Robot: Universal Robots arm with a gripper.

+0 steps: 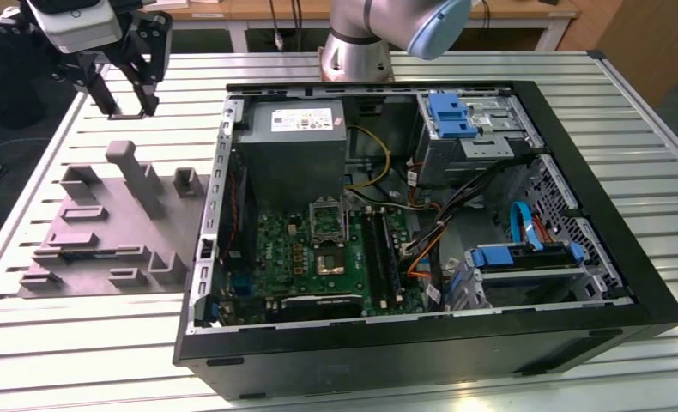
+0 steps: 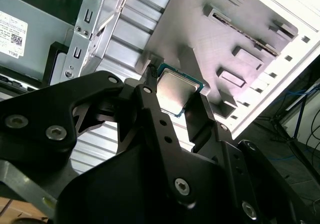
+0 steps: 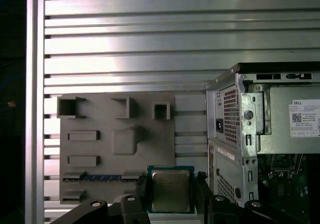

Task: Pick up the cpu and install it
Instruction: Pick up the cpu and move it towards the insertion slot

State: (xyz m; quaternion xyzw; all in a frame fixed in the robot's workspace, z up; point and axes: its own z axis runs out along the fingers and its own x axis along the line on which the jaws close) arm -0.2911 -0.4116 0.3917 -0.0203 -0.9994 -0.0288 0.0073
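The cpu (image 3: 171, 190) is a small square chip with a silvery top and a green rim, clamped edge to edge between the black fingers (image 3: 143, 185) of my gripper (image 3: 171, 193). In the second wrist view the cpu (image 2: 176, 90) hangs in my gripper (image 2: 176, 103) above the slatted table, close to the grey fixture plate (image 2: 210, 39). In the exterior view my gripper (image 1: 127, 105) is raised at the far left corner of the table, behind the fixture plate (image 1: 99, 232) and left of the open computer case (image 1: 648, 300).
The case lies on its side with the green motherboard (image 1: 281, 257) and its socket (image 1: 329, 257) exposed, a grey power supply (image 1: 293, 142) behind them, and drive cages with blue tabs (image 1: 454, 116) and cables at the exterior view's right. Upright blocks (image 1: 127, 167) stand on the fixture plate.
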